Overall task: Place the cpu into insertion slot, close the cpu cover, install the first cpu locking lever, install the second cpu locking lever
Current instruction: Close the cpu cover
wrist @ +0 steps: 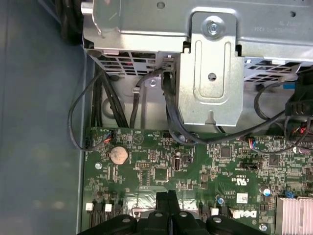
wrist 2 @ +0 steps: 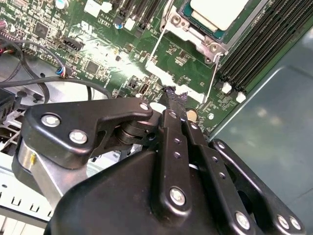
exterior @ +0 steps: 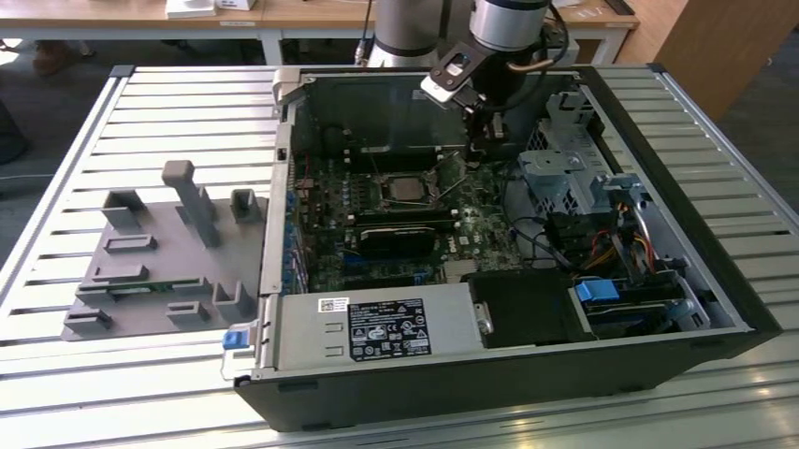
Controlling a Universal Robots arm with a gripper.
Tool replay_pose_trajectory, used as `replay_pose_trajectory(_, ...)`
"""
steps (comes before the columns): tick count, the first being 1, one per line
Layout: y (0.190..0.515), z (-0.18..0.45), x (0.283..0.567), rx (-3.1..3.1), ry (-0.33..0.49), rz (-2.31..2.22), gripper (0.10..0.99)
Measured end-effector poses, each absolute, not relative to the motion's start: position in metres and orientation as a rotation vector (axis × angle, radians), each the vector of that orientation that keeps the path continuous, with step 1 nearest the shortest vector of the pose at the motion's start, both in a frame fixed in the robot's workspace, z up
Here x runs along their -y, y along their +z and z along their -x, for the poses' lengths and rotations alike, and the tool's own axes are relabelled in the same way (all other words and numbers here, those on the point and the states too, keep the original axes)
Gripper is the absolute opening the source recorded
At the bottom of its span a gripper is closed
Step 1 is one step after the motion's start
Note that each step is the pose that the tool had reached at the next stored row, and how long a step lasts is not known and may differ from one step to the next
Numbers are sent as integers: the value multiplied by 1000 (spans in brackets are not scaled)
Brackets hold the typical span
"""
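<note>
Just beside the small square, silver-rimmed insertion slot (exterior: 402, 187), the black gripper (wrist 2: 173, 96) has its taped fingers (wrist 2: 171, 127) pinched together on nothing. The flat silvery-beige cpu (wrist 2: 220, 10) sits seated, the thin silvery cpu cover (wrist 2: 195, 32) swung open. Pushing a thin wire locking lever (wrist 2: 155, 49) likely wants a steady, slip-free press under its catch.

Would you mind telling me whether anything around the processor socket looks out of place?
Yes: two thin locking levers beside the insertion slot splay out loose, not hooked down. The cpu sits inside.
</note>
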State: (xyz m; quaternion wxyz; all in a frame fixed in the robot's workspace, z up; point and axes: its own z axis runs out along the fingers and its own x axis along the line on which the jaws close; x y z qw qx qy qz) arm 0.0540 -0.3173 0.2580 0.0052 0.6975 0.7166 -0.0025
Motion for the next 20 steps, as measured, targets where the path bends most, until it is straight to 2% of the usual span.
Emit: replay_pose_trajectory(20,243,-63,315,-2245,-17,-2182,106)
